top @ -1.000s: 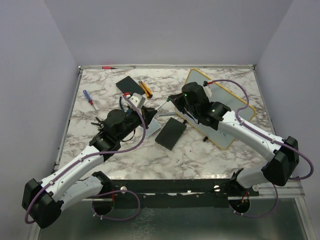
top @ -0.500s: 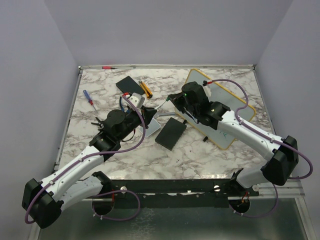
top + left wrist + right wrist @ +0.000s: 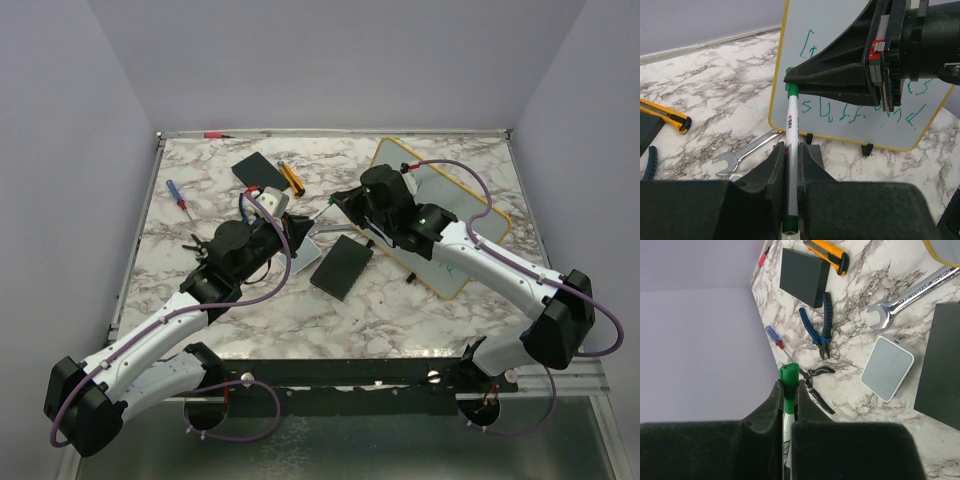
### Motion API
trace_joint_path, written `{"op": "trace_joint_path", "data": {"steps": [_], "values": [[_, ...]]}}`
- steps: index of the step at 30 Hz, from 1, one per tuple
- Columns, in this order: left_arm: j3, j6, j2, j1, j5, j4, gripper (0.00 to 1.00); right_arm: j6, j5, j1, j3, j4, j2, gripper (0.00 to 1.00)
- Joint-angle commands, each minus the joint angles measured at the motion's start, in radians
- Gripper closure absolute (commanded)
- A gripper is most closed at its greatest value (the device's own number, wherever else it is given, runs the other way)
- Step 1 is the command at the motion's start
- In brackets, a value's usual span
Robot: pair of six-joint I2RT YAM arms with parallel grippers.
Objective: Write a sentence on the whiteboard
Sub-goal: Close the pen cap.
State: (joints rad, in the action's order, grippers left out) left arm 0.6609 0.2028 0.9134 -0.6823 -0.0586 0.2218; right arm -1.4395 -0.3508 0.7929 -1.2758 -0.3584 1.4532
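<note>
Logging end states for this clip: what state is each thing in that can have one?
whiteboard, propped up on feet, written on
sentence, two green lines, partly hidden by right arm
marker, cap appears on, gripped at both ends
left claw, shut on marker
right claw, shut on marker
utility knife, no blade showing

Soft, even light from overhead makes all three views bright, with only faint, short shadows under the arms on the marble bench (image 3: 400, 310). There is no glare on the whiteboard (image 3: 835, 25), which reads a flat grey-white. In both wrist views the nearby black jaws are dark and slightly blurred, while things farther off are sharp.
</note>
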Motion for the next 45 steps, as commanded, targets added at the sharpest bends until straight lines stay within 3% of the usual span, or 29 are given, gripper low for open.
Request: {"op": "trace_joint_path", "data": {"steps": [1,16,20,29,45], "values": [[-0.013,0.011,-0.013,-0.003,0.008,0.042,1.00,0.004,0.024,0.006,-0.028,0.008,0.016,1.00],[-0.053,-0.042,0.002,-0.022,0.051,0.083,1.00,-0.031,0.082,0.008,-0.022,0.036,-0.013,1.00],[-0.058,-0.076,0.010,-0.066,0.142,0.095,1.00,-0.055,0.096,0.009,0.008,0.064,-0.029,1.00],[-0.039,-0.117,0.092,-0.166,0.262,0.151,1.00,-0.086,0.082,0.016,0.049,0.095,-0.059,1.00],[0.013,-0.111,0.233,-0.215,0.305,0.236,1.00,-0.021,0.118,0.023,0.167,0.255,-0.131,1.00]]}}
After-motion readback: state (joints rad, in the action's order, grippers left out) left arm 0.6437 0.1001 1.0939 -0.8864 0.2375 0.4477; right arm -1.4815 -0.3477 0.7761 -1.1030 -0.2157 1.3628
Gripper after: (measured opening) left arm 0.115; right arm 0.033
